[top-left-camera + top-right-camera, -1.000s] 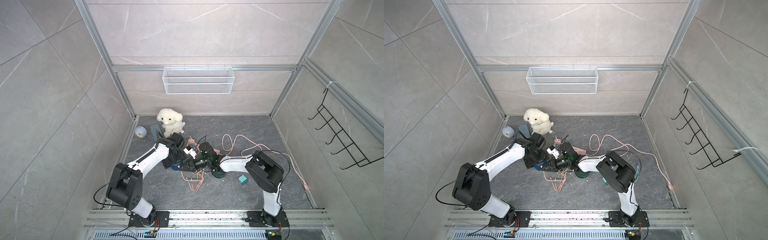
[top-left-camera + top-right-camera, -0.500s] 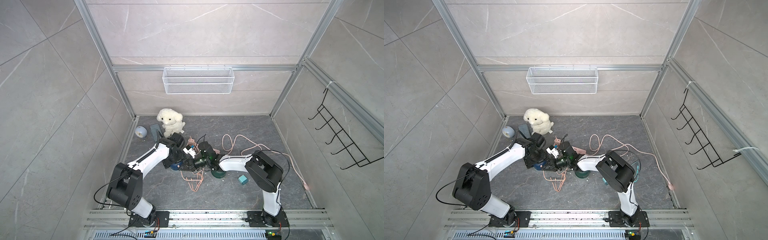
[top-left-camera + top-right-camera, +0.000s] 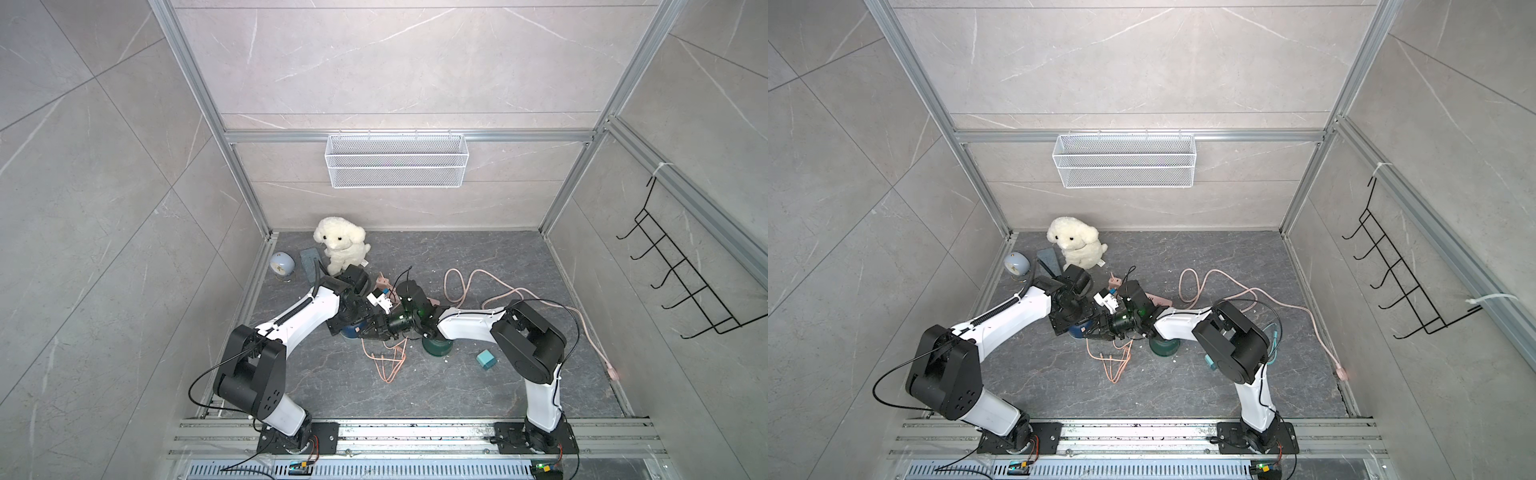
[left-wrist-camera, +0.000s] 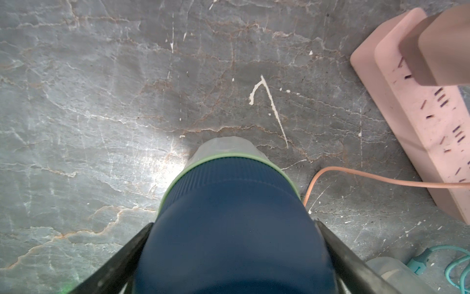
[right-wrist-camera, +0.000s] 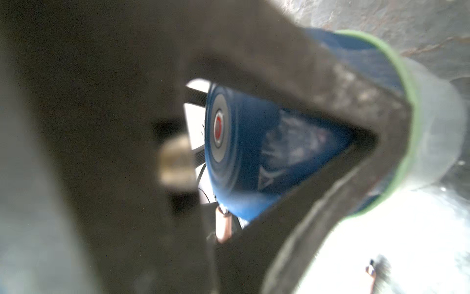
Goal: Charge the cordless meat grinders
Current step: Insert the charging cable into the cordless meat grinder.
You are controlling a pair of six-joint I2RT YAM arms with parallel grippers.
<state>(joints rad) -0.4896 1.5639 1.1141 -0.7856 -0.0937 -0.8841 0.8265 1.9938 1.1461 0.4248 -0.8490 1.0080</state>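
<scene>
Navy meat grinder [image 4: 229, 198] was clamped between spread left gripper [image 4: 234, 225] fingers for steadying; charging plug [image 5: 175, 163] was pinched by right gripper [image 3: 380, 329] fingers, aimed at that grinder.

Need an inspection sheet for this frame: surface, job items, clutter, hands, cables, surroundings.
Surface: dark marbled floor, with white specks and scratches.
Job's things: navy grinder clamped in the left hand; green grinder standing on the floor.
Clutter: plush dog, pale blue ball, grey wedge, teal plug cube.
Hands: left hand closed on the navy grinder; right hand shut beside it, contents unclear.
Cables: pink cable looped on the floor; peach lead; teal cable; pink power strip with a plug in it.
Surroundings: wire basket on the back wall; hook rack on the side wall.
</scene>
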